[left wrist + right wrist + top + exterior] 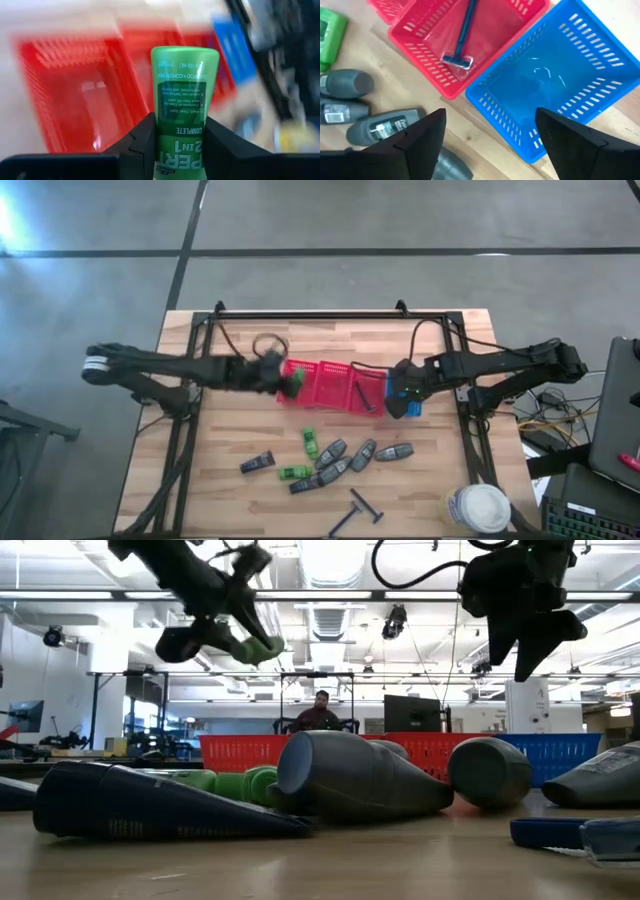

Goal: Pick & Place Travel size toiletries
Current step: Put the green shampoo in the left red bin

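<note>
My left gripper (291, 381) is shut on a bright green little bottle (185, 85) and hovers above the left part of the red mesh basket (330, 385). In the low view the bottle (255, 648) hangs high over the table. My right gripper (491, 117) is open above the blue basket (555, 85). A black razor (462, 35) lies in the red basket's right compartment. On the wood nearer the front lie two more green bottles (310, 442) (295, 472), several dark grey tubes (363, 454) and two razors (365, 502). My left gripper pinches the green bottle between its two fingers (142, 137), which sit on opposite sides of the bottle's label end (180, 142). The other end (185, 57) sticks out past the fingertips. The bottle is lifted clear of table and basket and slants downward.
A large white round-lidded container (480, 508) stands at the table's near right corner. Cables loop along the far edge (268, 342). The red basket (240, 752) and blue basket (580, 755) stand side by side across the table's middle. A person sits in the room behind (320, 712).
</note>
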Tool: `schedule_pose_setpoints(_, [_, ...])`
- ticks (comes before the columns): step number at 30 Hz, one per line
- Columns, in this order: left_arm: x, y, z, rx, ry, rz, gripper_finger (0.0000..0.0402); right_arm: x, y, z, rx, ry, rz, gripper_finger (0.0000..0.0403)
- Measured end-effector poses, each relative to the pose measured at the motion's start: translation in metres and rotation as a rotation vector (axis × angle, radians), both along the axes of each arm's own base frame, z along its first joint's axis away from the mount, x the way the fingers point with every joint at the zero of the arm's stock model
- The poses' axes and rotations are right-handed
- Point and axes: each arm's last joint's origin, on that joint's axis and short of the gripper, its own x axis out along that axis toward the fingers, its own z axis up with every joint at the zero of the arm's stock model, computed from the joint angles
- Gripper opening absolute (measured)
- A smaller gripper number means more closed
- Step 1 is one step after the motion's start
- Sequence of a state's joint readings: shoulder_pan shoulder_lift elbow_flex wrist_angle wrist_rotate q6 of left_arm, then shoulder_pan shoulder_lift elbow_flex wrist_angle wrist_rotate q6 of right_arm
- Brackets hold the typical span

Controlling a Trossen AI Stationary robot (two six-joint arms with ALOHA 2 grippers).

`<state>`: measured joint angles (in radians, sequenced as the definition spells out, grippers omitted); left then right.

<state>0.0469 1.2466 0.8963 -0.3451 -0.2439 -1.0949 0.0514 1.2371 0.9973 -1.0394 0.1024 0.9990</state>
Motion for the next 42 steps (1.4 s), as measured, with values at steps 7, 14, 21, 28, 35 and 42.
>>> schedule_pose_setpoints(7, [0.022,0.039,-0.041,-0.076,0.120,0.011,0.0142,0.007,0.000,-0.010,-0.008,0.047,0.000,0.0324])
schedule_pose_setpoints(14, [0.038,0.042,-0.078,-0.140,0.240,-0.016,0.0201,0.009,0.001,-0.013,-0.005,0.067,-0.002,0.0335])
schedule_pose_setpoints(21, [0.024,0.043,-0.042,0.003,0.169,0.042,0.0233,0.008,0.001,-0.012,-0.005,0.065,0.001,0.0340])
schedule_pose_setpoints(28, [0.011,-0.015,-0.003,0.177,0.004,-0.749,0.0235,0.008,0.001,-0.013,-0.009,0.070,0.044,0.0328])
schedule_pose_setpoints(35, [0.017,-0.090,-0.026,0.456,0.131,-0.935,0.0236,0.008,0.001,-0.013,0.003,0.074,0.065,0.0330])
schedule_pose_setpoints(42, [0.040,-0.140,-0.054,0.443,0.253,-1.080,0.0237,0.007,0.002,-0.015,0.006,0.082,0.089,0.0345])
